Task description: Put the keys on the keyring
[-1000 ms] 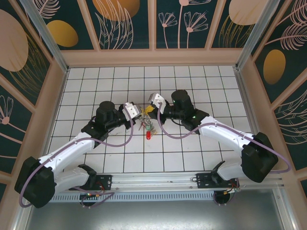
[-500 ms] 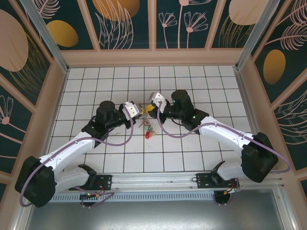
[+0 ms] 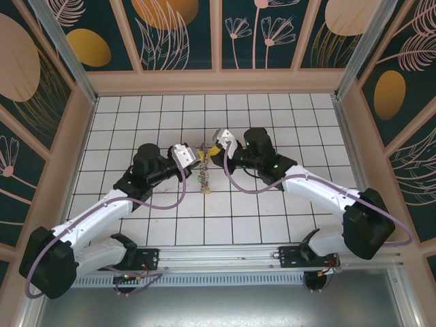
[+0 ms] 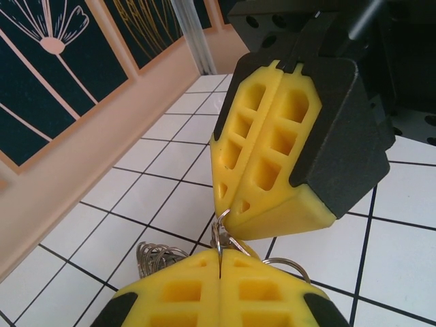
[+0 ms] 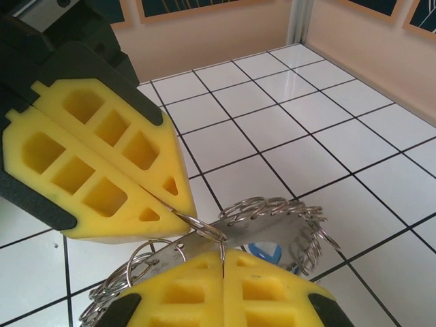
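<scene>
The keyring [image 5: 272, 228] is a flat grey metal band hung with several small wire split rings, held up off the tiled floor between both grippers. My left gripper [image 4: 220, 262] is shut, with a thin split ring [image 4: 221, 225] running into its seam. My right gripper [image 5: 223, 262] is shut too, pinching the same small ring [image 5: 204, 228] from the opposite side. In the top view the two grippers [image 3: 196, 157] [image 3: 212, 151] meet tip to tip, and the keys [image 3: 203, 180] hang below them in a tight bunch. A blue key head [image 5: 264, 252] peeks from behind the band.
White tiled floor [image 3: 272, 218] lies all around the bunch. Beige walls [image 3: 82, 136] with dark flower panels close in the left, right and back. A metal rail [image 3: 225, 255] carrying the arm bases runs along the near edge.
Both grippers have barely moved. The bunch has shifted left and now hangs straighter and narrower; the red key that showed low on the tiles is no longer visible.
</scene>
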You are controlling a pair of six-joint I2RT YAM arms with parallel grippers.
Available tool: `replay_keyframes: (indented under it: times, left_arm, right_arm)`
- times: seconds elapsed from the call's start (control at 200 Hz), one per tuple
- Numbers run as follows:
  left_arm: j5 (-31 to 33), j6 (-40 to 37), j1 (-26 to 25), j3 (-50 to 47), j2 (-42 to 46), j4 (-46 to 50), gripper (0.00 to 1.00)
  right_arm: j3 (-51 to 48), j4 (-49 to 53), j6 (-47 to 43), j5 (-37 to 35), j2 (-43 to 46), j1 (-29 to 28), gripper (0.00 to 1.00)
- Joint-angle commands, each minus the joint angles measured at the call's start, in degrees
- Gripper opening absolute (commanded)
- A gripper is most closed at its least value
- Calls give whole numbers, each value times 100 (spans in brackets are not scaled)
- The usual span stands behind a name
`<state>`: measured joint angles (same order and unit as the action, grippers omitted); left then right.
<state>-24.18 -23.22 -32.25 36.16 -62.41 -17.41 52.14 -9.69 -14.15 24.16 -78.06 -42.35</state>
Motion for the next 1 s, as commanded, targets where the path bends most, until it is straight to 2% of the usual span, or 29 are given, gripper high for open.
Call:
replay_keyframes:
  times: [0.0, 0.265, 0.586, 0.996]
  left_arm:
    - [-336, 90, -27, 10, 237, -740, 0]
    - [-446, 233, -27, -162, 352, -1106, 0]
    - [-639, 555, -24, -432, 231, -1726, 0]
    - [-736, 724, -27, -523, 159, -2061, 0]
  right_arm:
    - [77, -116, 210, 163, -66, 134, 0]
    - [189, 162, -51, 853, -125, 218, 0]
    - [318, 417, -310, 1467, -86, 393, 13]
    - [533, 979, -634, 1685, -18, 589, 19]
